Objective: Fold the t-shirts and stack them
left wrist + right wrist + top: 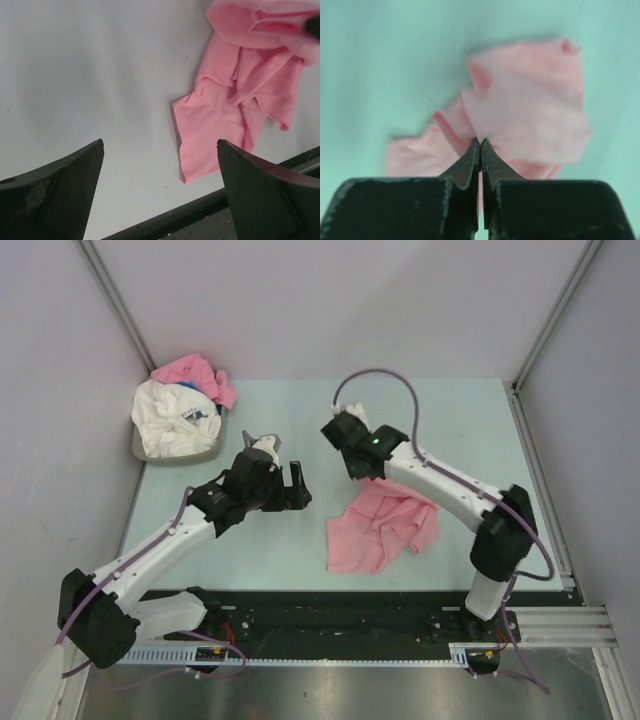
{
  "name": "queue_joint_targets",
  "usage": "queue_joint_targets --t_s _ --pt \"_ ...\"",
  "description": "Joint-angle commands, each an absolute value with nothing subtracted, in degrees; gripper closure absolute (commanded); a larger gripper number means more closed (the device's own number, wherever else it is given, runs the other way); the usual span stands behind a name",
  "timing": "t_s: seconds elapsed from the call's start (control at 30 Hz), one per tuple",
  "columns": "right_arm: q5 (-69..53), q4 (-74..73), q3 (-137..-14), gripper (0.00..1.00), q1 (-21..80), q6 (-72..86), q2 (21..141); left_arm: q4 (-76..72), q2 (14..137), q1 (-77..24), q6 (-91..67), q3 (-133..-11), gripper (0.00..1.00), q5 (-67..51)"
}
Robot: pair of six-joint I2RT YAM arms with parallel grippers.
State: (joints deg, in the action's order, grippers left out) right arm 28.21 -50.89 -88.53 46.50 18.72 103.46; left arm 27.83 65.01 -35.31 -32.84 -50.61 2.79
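Observation:
A light-pink t-shirt (380, 530) lies crumpled on the pale table, right of centre. My right gripper (361, 478) hangs over its far edge and is shut on a pinch of the pink cloth (530, 115); in the right wrist view the fingertips (480, 141) meet on a raised fold. My left gripper (285, 466) hovers left of the shirt, open, with nothing between its fingers (160, 145). From the left wrist view the same shirt (235, 100) lies ahead and to the right. A white t-shirt with a blue print (175, 415) and another pink one (195, 372) sit in a basket.
The grey basket (140, 450) stands at the table's back left corner against the wall. A black rail (340, 610) runs along the near edge by the arm bases. Walls and metal frame posts close in the left, back and right sides.

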Motion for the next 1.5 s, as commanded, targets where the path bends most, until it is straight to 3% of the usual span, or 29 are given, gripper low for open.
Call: queue_joint_targets --t_s 0.0,0.13,0.53,0.7,0.83,0.87,0.93,1.17,1.47 --pt "33.83 -54.21 -105.09 1.0 47.38 16.61 90.1 30.23 60.91 -34.98 -31.82 -56.25 0.0 2.64" --pt "41.74 -60.46 -114.33 1.0 45.62 16.0 87.9 31.73 56.79 -34.98 -31.82 -57.57 0.0 3.34" --pt "40.51 -62.4 -117.86 1.0 37.2 16.17 83.67 35.07 53.17 -34.98 -32.34 -63.54 0.0 3.08" --pt "40.08 -62.06 -106.02 1.0 27.35 19.06 82.1 34.02 54.58 -34.98 -32.17 -61.09 0.0 2.99" --pt "31.3 -55.47 -92.4 1.0 14.79 20.92 81.03 32.0 55.63 -34.98 -32.61 -58.63 0.0 3.78" --pt "30.33 -55.55 -88.89 0.51 11.2 21.18 82.17 31.64 56.16 -34.98 -32.78 -58.19 0.0 3.69" --pt "30.5 -55.81 -86.49 0.01 9.59 24.24 85.07 29.81 58.35 -34.98 -33.13 -57.22 0.0 3.0" --pt "31.47 -54.14 -88.59 0.01 16.85 26.9 81.04 25.32 74.07 -34.98 -32.79 -62.21 0.0 1.06" --pt "33.66 -55.28 -85.0 0.0 26.54 26.72 77.88 27.06 102.79 -35.07 -30.15 -84.97 0.03 1.92"
